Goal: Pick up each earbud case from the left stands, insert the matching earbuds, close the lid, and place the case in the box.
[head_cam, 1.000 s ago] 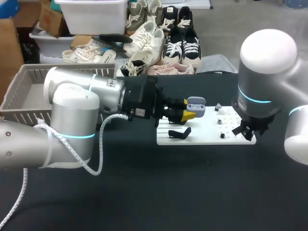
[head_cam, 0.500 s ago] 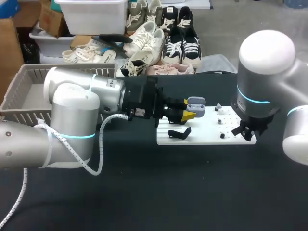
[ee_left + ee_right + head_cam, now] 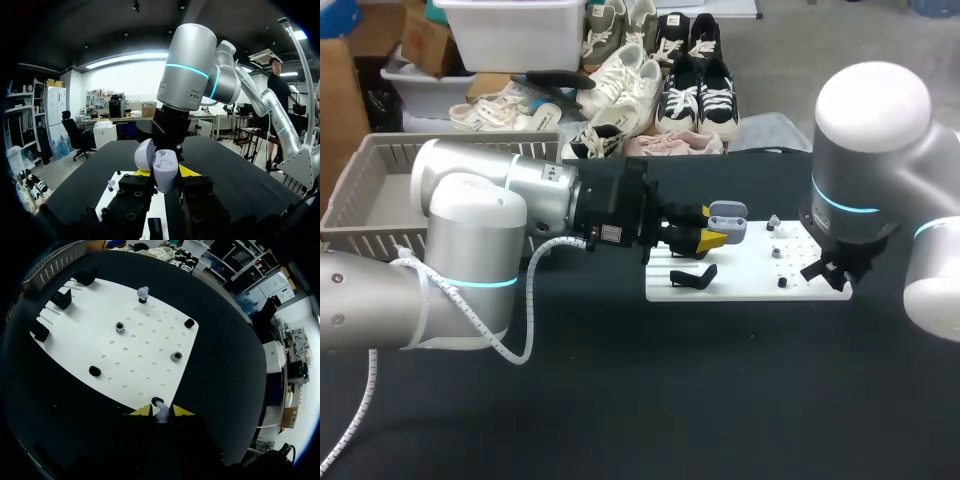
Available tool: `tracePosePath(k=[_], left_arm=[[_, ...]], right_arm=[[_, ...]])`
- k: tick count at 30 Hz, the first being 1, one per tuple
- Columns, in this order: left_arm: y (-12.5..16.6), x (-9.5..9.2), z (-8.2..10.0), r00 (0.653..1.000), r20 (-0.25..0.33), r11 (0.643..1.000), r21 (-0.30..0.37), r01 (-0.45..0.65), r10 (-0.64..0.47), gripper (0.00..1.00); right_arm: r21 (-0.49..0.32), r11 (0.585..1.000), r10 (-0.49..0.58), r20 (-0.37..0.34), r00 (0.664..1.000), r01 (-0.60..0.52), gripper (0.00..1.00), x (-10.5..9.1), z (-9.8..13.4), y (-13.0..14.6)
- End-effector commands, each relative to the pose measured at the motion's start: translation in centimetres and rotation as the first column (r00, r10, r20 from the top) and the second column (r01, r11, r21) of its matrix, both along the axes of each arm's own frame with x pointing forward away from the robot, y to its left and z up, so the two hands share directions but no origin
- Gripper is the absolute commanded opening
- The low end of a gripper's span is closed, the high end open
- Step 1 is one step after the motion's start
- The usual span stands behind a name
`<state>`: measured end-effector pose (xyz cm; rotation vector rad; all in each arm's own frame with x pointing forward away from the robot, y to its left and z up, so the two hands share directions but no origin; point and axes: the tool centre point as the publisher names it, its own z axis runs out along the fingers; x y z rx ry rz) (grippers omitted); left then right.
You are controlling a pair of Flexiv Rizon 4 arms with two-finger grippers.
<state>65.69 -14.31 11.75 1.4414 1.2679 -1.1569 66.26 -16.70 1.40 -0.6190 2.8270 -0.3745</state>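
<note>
Our left jaws are clamped on the open earbud case (image 3: 159, 165). It is a pale lilac shell pinched between the 2 yellow fingertips (image 3: 191, 171), with its lid swung open. In the head view the earbud case (image 3: 727, 218) is held above the far left part of the white board (image 3: 750, 285), not resting on it.

Our right jaws point straight down at the near right corner of the white board (image 3: 125, 350). They are still closing around a pale earbud (image 3: 160, 413), with 1 yellow tip on each side of it. The earbud sits just at a black ring holder (image 3: 157, 401) by the board's edge.

Ahead of the right jaws, a 2nd earbud (image 3: 142, 291) stands upright in its holder near the far edge of the board. Between that one and the jaws are 2 grey-ringed pegs (image 3: 120, 327) and 2 black pegs (image 3: 189, 323), well apart from each other. 3 black stands (image 3: 61, 299) line the left side of the board. In the head view, 1 of the black stands (image 3: 692, 276) lies just below the left jaws.

The left arm (image 3: 490, 230) reaches across from the left, and the right arm (image 3: 870, 150) rises over the board's right end. A grey slatted basket (image 3: 370, 190) sits on the dark surface (image 3: 620, 400) at the far left, behind the left arm.
</note>
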Motion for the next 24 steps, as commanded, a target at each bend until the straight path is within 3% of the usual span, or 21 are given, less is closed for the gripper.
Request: tracePosePath(k=[1, 3, 4, 13, 24], left_arm=[[0.0, 0.1, 0.0, 1.0, 0.0, 1.0, 0.0, 0.001, -0.001, 0.0], [0.0, 0.1, 0.0, 1.0, 0.0, 1.0, 0.0, 0.001, -0.001, 0.0], [0.0, 0.1, 0.0, 1.0, 0.0, 1.0, 0.0, 0.001, -0.001, 0.0], [0.0, 0.1, 0.0, 1.0, 0.0, 1.0, 0.0, 0.001, -0.001, 0.0], [0.0, 0.1, 0.0, 1.0, 0.0, 1.0, 0.0, 0.001, -0.001, 0.0]], right_arm=[[0.002, 1.0, -0.001, -0.005, 1.0, 0.001, 0.14, 0.2, -0.1, 0.0], [0.003, 1.0, -0.002, -0.006, 1.0, 0.002, 0.02, 0.2, -0.2, -0.1], [0.003, 1.0, -0.002, -0.007, 1.0, 0.002, 0.0, 0.2, -0.2, -0.1], [0.007, 1.0, -0.006, -0.008, 1.0, 0.006, 0.0, -0.3, 0.0, -0.4], [-0.006, 0.999, -0.032, 0.079, 0.996, 0.032, 0.0, -2.2, 3.7, 0.1]])
